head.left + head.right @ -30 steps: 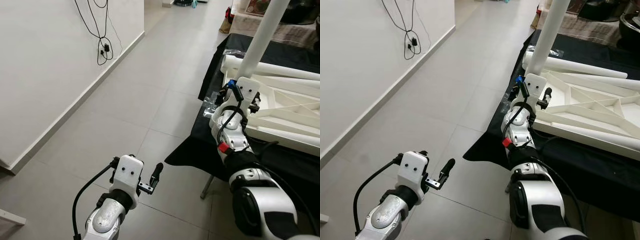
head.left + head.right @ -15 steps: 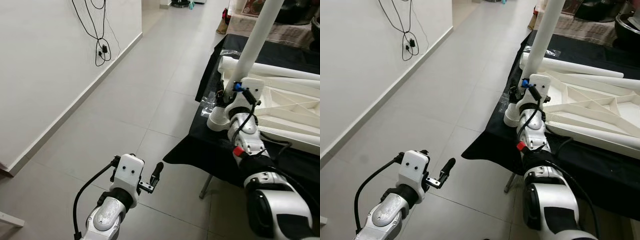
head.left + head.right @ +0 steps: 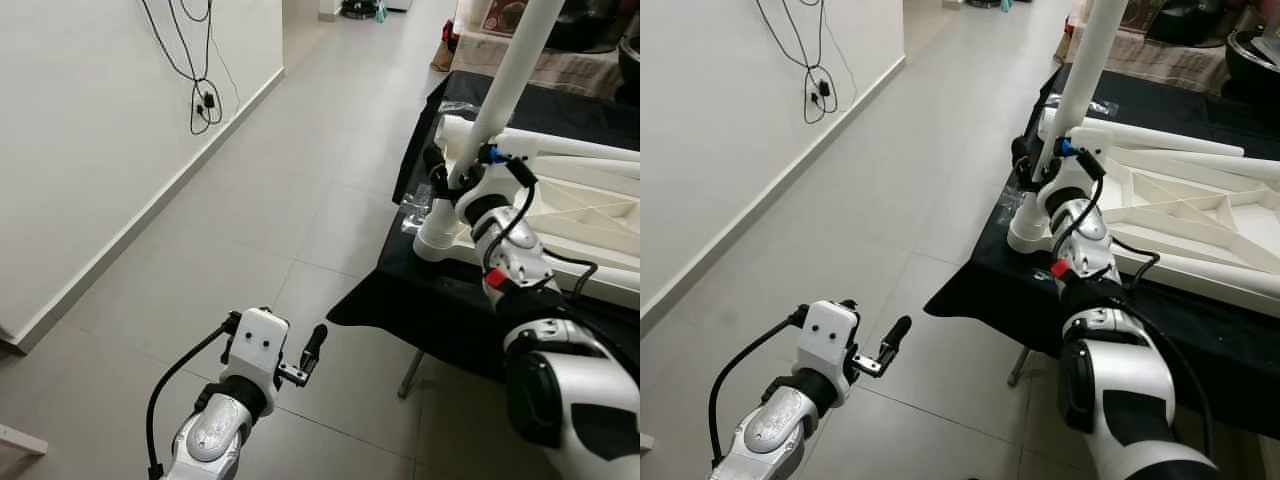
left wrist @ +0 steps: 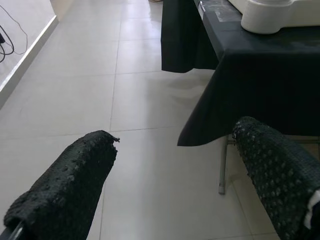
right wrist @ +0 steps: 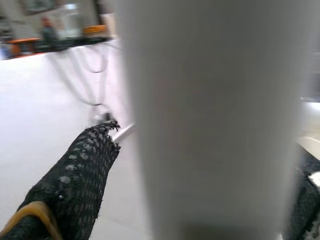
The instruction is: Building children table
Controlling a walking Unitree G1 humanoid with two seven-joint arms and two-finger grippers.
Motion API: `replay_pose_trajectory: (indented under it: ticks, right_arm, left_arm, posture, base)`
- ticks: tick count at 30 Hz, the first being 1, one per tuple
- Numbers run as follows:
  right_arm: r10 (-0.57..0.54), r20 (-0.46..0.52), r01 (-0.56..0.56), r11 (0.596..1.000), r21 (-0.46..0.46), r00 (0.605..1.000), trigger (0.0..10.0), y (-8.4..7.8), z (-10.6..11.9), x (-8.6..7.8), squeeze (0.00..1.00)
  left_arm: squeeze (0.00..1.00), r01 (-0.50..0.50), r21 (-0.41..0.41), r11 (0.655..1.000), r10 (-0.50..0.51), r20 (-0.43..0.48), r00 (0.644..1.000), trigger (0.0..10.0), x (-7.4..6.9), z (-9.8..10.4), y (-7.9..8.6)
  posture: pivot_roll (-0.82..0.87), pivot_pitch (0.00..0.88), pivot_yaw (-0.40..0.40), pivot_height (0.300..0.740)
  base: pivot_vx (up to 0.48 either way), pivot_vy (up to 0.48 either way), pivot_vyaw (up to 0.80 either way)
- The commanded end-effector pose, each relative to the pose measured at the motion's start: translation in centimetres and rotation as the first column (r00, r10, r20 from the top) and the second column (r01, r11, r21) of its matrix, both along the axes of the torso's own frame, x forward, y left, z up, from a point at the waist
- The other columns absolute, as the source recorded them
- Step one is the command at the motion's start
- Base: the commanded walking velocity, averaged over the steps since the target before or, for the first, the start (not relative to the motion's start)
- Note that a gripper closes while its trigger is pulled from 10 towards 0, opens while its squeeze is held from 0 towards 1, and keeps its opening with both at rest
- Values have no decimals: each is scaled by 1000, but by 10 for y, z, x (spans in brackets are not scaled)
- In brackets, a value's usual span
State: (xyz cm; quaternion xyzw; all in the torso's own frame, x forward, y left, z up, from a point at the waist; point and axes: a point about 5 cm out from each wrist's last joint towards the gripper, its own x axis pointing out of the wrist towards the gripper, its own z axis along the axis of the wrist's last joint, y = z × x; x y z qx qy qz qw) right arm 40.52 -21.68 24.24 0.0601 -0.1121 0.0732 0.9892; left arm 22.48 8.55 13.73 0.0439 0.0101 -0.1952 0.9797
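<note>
Room: grey tiled floor [image 3: 250,210], black-covered table [image 3: 450,300] at right.
Right gripper [image 3: 455,172]: open around white leg [image 3: 505,90], which stands upright in the tabletop [image 3: 585,215] corner.
Left gripper [image 4: 170,185]: released, idle.

Open tiled floor [image 3: 290,190] lies wide between the wall [image 3: 80,130] and the black-draped table [image 3: 450,300], with cables [image 3: 205,95] hanging along the wall. On the table, the upright white leg [image 3: 505,85], the overturned tabletop [image 3: 580,220] and loose legs [image 3: 560,145] crowd the near corner.
</note>
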Motion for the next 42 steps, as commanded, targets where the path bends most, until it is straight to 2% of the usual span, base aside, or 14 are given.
replay_pose_trajectory:
  ticks: [1,2,5,8,18,19,33,34,37,38,39,41,42]
  right_arm:
    - [32,-40,-32,999,8,999,10000,1,-7,0,0]
    - [32,-40,-32,999,8,999,10000,1,-7,0,0]
    - [140,-88,-144,989,-34,986,10000,3,-13,0,0]
    - [177,-101,-183,982,-53,979,10000,6,-14,0,0]
    - [165,-105,-173,983,-67,981,10000,4,-12,1,0]
    - [152,-106,-161,984,-75,983,0,2,-13,1,0]
    - [72,-122,-84,992,-93,990,0,5,-24,1,0]
    - [48,-131,-62,993,-103,990,0,5,-27,1,0]
    - [-119,-157,96,985,-145,980,0,3,-36,1,0]
    - [-119,-157,96,985,-145,980,0,3,-36,1,0]
    - [-234,-171,207,965,-160,957,0,1,-41,1,0]
    - [-328,-188,304,941,-145,926,0,-1,-45,0,0]
    - [-328,-188,304,941,-145,926,0,-1,-45,0,0]
  left_arm:
    - [0,-1,5,1000,1,-14,1000,10000,-1,-4,0]
    - [0,-1,5,1000,1,-14,1000,10000,-1,-4,0]
    - [0,-1,6,1000,1,-14,1000,10000,-1,-5,0]
    - [0,0,6,1000,0,-13,1000,10000,-1,-5,0]
    - [0,1,10,1000,-1,-12,1000,10000,-2,-5,0]
    - [0,1,11,1000,-1,-12,1000,10000,-2,-6,0]
    - [0,10,17,1000,-10,-12,1000,10000,-4,-7,-1]
    - [0,11,17,1000,-11,-12,1000,10000,-4,-7,-1]
    - [0,14,17,1000,-14,-14,1000,10000,-4,-8,-1]
    - [0,14,17,1000,-14,-14,1000,10000,-4,-8,-1]
    - [0,16,17,1000,-15,-14,1000,10000,-4,-8,-1]
    - [0,16,18,1000,-16,-13,1000,10000,-4,-7,-1]
    - [0,16,18,1000,-16,-13,1000,10000,-4,-7,-1]
  posture:
    - [64,142,-47,740]
    - [64,142,-47,740]
    - [63,131,-49,740]
    - [64,130,-50,740]
    - [65,118,-49,740]
    - [65,118,-49,740]
    - [64,103,-44,740]
    - [64,101,-44,740]
    - [64,101,-47,740]
    - [64,101,-47,740]
    - [64,101,-46,740]
    - [65,105,-49,740]
    - [65,105,-49,740]
  base:
    - [0,0,0]
    - [0,0,0]
    - [0,0,0]
    - [0,0,0]
    - [0,0,0]
    - [0,0,0]
    - [0,0,0]
    - [0,0,0]
    - [0,0,0]
    - [0,0,0]
    - [0,0,0]
    - [0,0,0]
    - [0,0,0]
